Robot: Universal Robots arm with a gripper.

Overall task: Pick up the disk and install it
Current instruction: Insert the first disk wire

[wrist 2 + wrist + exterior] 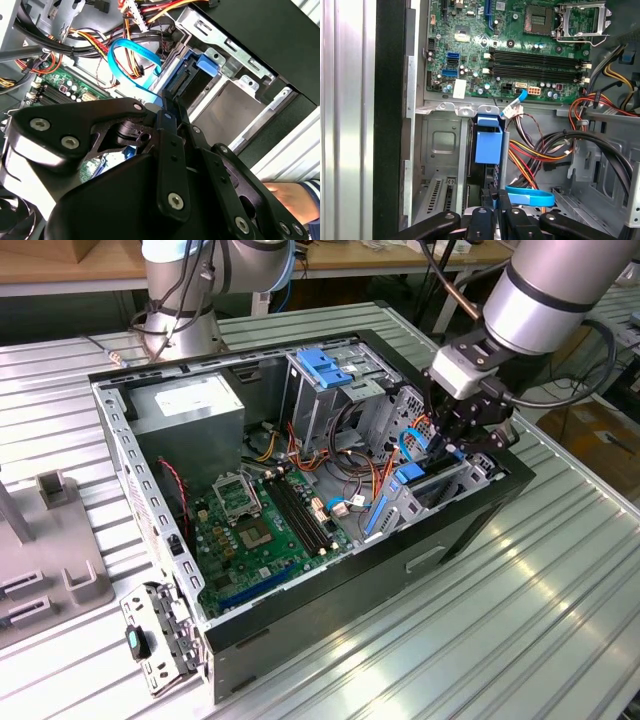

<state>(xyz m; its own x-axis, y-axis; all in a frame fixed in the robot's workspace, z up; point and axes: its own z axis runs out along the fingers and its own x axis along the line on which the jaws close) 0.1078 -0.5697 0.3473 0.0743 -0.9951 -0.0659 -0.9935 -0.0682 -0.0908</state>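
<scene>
Holding the flat black-silver hard disk in its blue plastic carrier frame [487,142] on edge, the black gripper [495,201] looks clamped on its upper edge. Disk sits down in the grey metal drive bay [440,145] at the exterior view's right of the open black computer case [480,530], upright presumably so it slides along the slot.

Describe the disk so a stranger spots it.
Find the open black computer case; at its end on the exterior view's right hangs the black gripper. Beneath it the flat black-silver disk stands on edge, marked by its blue plastic frame.
</scene>
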